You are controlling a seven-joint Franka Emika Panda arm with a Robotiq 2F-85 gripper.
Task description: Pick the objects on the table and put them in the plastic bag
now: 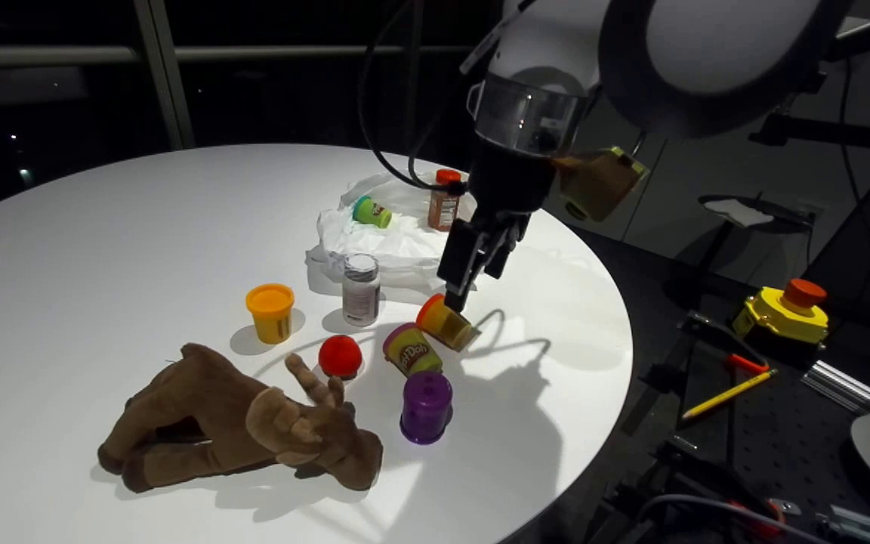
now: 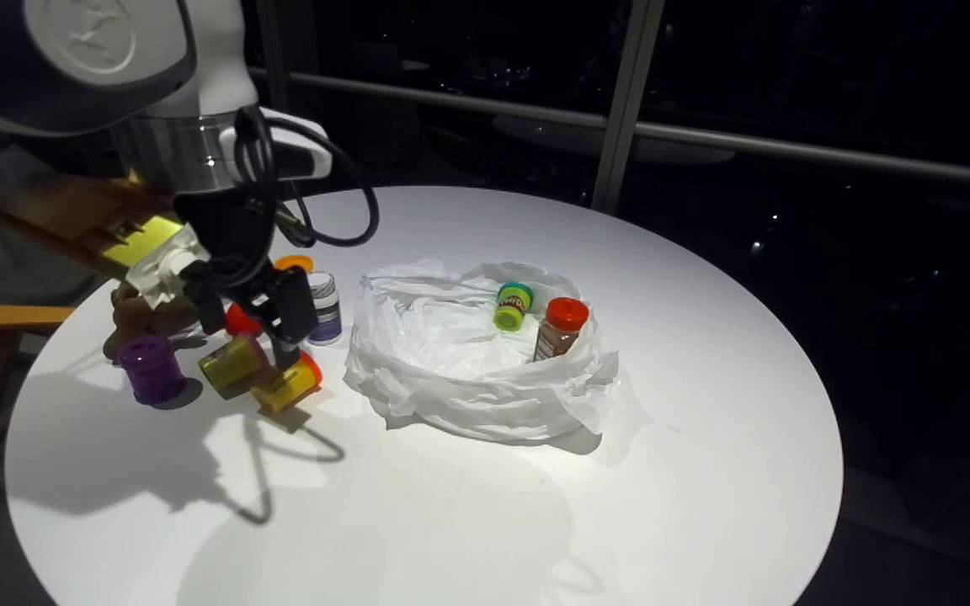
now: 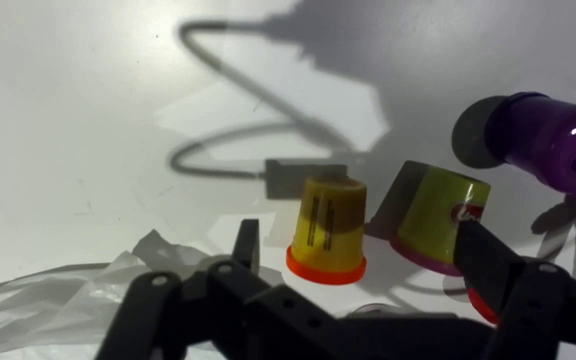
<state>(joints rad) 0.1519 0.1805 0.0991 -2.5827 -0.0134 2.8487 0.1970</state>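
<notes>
The yellow tub lay on its side on the table, below the gripper and outside the bag. In an exterior view its orange lid pointed to 10 o'clock; in the wrist view the lid was at 6 o'clock and the base at 12, the long axis running close to that line. The 2 dark columns of print on its wall were too blurred to read.

The gripper's fingers stood wide apart: in the wrist view, 1 at the yellow tub's 9 o'clock and 1 at its 3 o'clock, the latter in front of the pink-lidded tub. Contact could not be told. The pink-lidded tub lay just beside, its label reading Play-Doh.

In an exterior view, around the yellow tub, the purple tub stood at 6 o'clock, the ball lay between 8 and 9, the plush farther out at 8; the orange tub stood at 9 and the bottle at 10, its label too small to read. The bag spread at 11, holding the teal-lidded tub and the jar.

The arm bore a round emblem. Off the table near 3 o'clock lay a pencil.
</notes>
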